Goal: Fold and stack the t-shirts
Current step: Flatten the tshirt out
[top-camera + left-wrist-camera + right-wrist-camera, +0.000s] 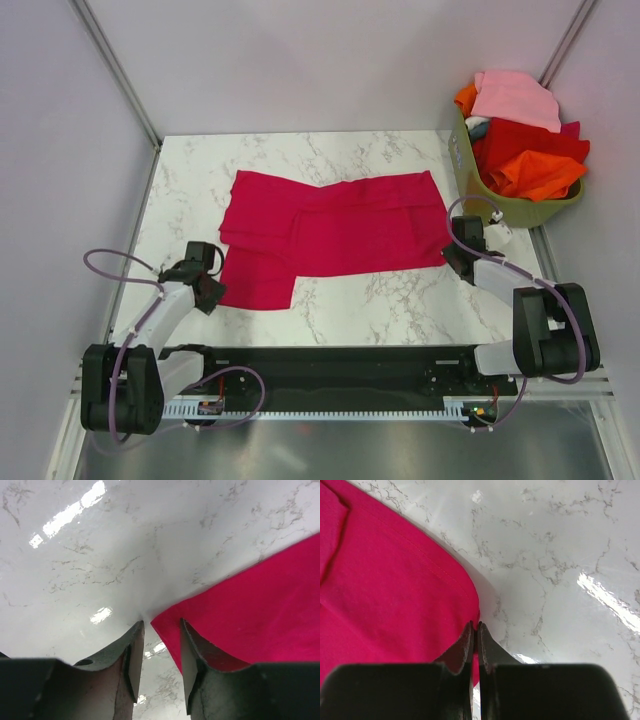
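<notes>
A crimson t-shirt lies spread flat on the marble table, partly folded, with a flap reaching toward the near left. My left gripper is low at the flap's near left corner. In the left wrist view it is open, its jaws either side of the shirt's corner, with one finger over the cloth. My right gripper is at the shirt's near right corner. In the right wrist view it is shut on the shirt's edge, a sliver of red between the jaws.
An olive-green basket stands at the table's far right corner, holding a pink tee, a red tee and an orange tee. Grey walls close in the table's left, back and right.
</notes>
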`<state>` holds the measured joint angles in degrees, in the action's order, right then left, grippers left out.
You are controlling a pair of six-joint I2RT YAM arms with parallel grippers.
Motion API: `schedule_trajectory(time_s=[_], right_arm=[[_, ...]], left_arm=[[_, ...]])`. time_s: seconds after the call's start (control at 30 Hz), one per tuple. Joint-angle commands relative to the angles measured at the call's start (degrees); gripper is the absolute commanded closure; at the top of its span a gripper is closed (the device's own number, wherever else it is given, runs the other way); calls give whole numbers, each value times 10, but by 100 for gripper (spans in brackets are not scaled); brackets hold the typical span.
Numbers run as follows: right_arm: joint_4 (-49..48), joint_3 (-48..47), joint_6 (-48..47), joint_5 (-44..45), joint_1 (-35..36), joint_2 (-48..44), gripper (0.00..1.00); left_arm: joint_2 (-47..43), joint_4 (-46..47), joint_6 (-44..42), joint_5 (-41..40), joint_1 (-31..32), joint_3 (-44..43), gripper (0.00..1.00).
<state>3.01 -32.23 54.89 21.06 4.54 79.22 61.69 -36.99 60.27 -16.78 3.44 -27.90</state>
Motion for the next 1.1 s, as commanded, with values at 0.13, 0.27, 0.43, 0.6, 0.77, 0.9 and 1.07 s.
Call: schedule_trajectory(time_s=[0.13, 0.27, 0.43, 0.6, 0.77, 0.9, 1.07], right_arm=[[-15, 9, 7, 13, -1, -23, 100], [-14, 11, 6, 12, 0, -35, 100], [-19, 7, -24, -10, 0, -53, 100], [-19, -17, -77, -85, 0, -86, 100], [-10, -25, -87, -125, 0, -130, 100], [-1, -42, -85, -136, 0, -152, 100], [4, -101, -86, -169, -1, -134, 100]], left_arm=[[33, 75, 33, -4, -4, 17, 73], [32, 82, 27, 3, -4, 13, 98], [-8, 83, -17, 31, -4, -16, 98], [-82, 82, -80, 42, -4, -63, 98], [-130, 80, -110, 57, -4, -112, 98], [-119, 76, -119, 74, -4, -165, 98], [-72, 76, -118, 90, -4, -243, 98]])
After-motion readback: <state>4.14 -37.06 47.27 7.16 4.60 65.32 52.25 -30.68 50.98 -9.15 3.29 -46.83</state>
